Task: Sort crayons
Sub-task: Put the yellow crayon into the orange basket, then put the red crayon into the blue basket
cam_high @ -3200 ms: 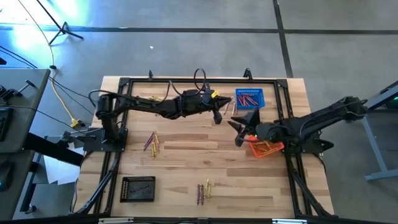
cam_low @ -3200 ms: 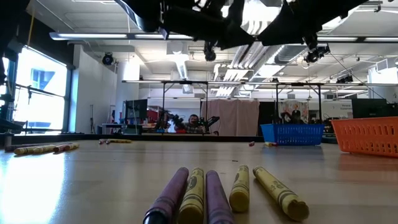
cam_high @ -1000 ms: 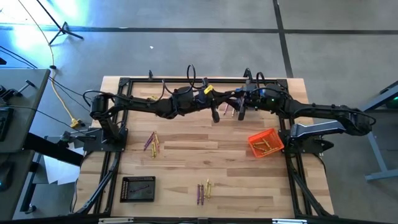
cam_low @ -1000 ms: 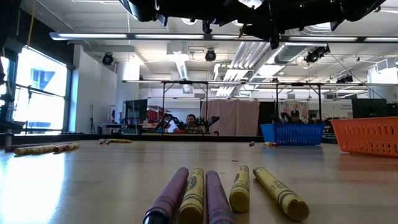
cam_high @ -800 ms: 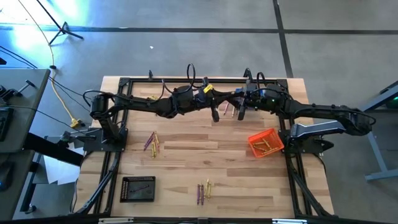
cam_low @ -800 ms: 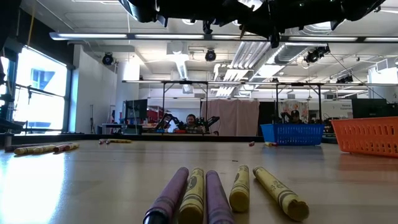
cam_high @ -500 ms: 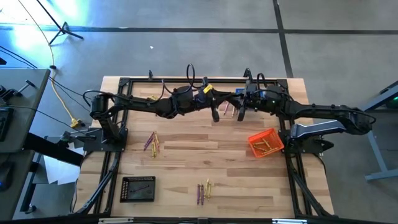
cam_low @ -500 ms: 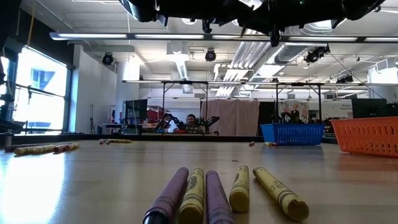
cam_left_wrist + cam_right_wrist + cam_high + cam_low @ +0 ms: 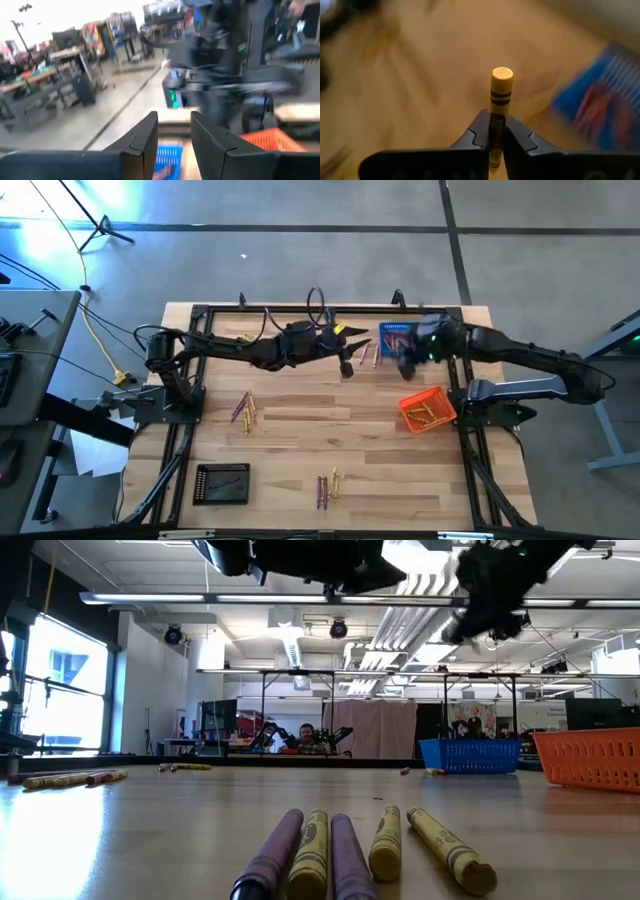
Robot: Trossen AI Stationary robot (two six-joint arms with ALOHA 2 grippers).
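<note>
**High view: a yellow crayon changes hands**

The right gripper (image 9: 408, 366), upper right, has swung from mid-table toward the orange basket (image 9: 424, 411), fingers clenched on a yellow crayon (image 9: 498, 107). The left gripper (image 9: 173, 134) has apparently released. Basket drop probably next.

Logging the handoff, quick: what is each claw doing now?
Left claw: open, empty.
Right claw: shut on a yellow crayon.
</note>
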